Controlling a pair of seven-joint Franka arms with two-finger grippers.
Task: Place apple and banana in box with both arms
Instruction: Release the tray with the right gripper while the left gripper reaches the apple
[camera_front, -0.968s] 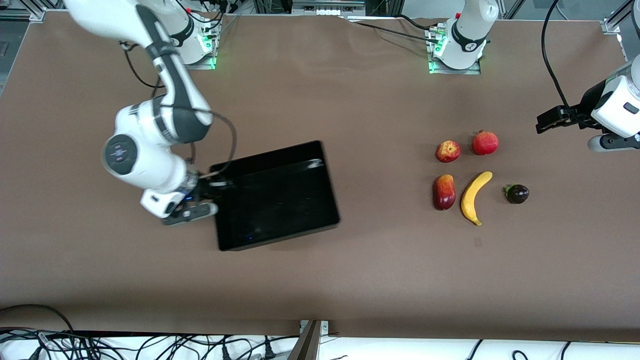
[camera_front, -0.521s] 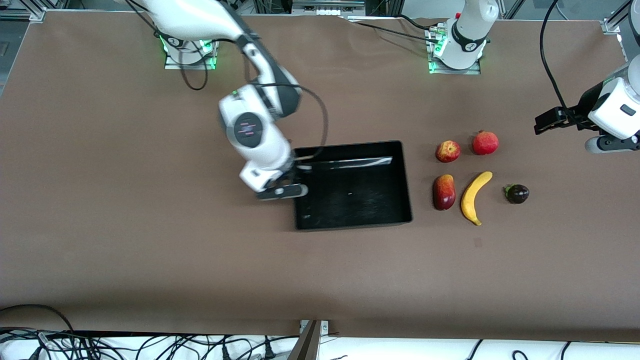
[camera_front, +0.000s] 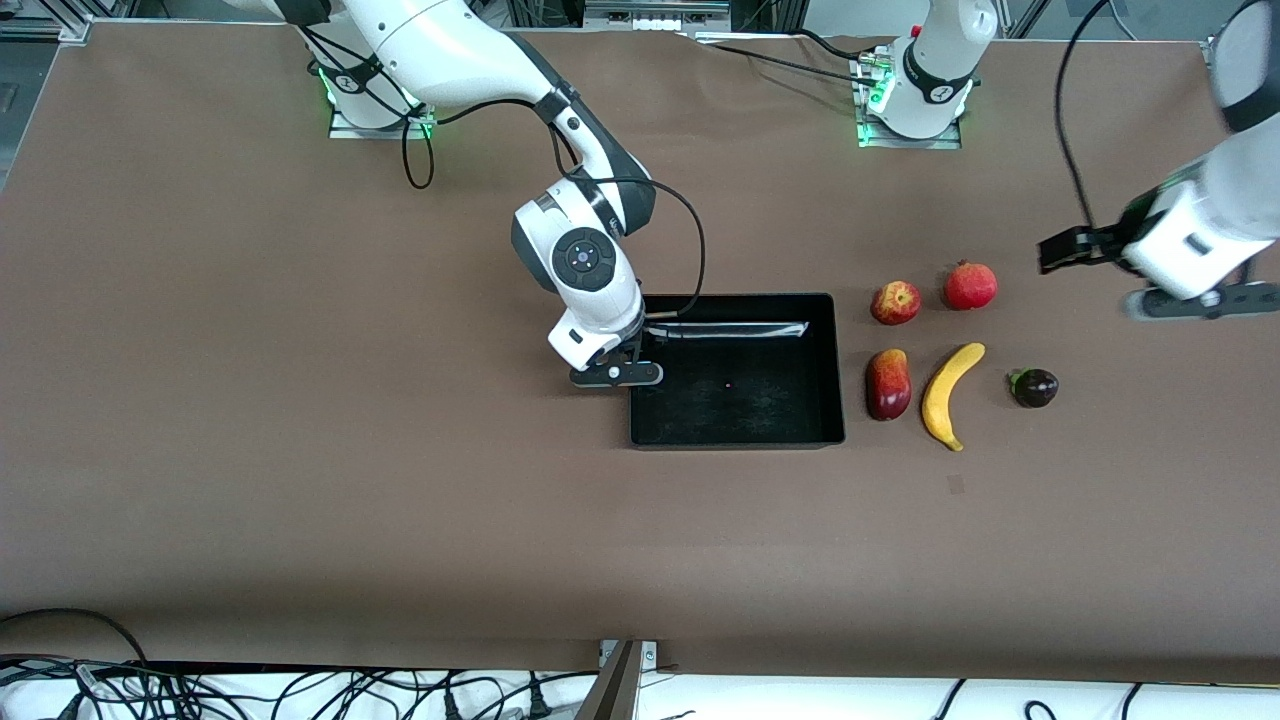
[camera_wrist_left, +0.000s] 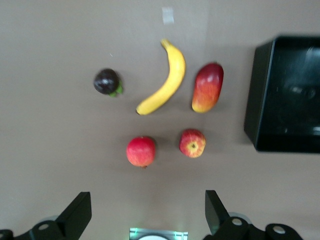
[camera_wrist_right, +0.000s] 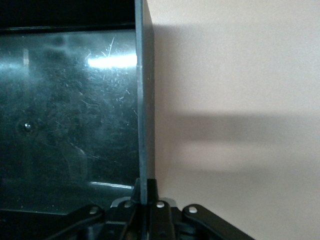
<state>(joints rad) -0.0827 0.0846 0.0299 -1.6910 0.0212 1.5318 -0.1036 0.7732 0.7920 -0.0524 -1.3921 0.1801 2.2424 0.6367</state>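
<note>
The black box (camera_front: 740, 436) sits mid-table, and it also shows in the left wrist view (camera_wrist_left: 260, 100). My right gripper (camera_front: 638, 350) is shut on the box wall (camera_wrist_right: 142, 100) at the right arm's end, with the wall pinched between its fingers (camera_wrist_right: 144, 192). The apple (camera_front: 896, 302) (camera_wrist_left: 192, 142) and the banana (camera_front: 950, 395) (camera_wrist_left: 165, 85) lie on the table beside the box, toward the left arm's end. My left gripper (camera_front: 1065, 250) (camera_wrist_left: 146, 212) is open and empty, held high over that end of the table.
A uniformly red round fruit (camera_front: 970, 285) lies beside the apple. A dark red-orange elongated fruit (camera_front: 888, 384) lies between the box and the banana. A dark purple fruit (camera_front: 1034, 387) lies beside the banana toward the left arm's end. Both arm bases stand along the table's farther edge.
My right gripper has carried the box through the air toward the fruits, lowered it and turned it square. My left arm has shifted slightly toward the fruits.
</note>
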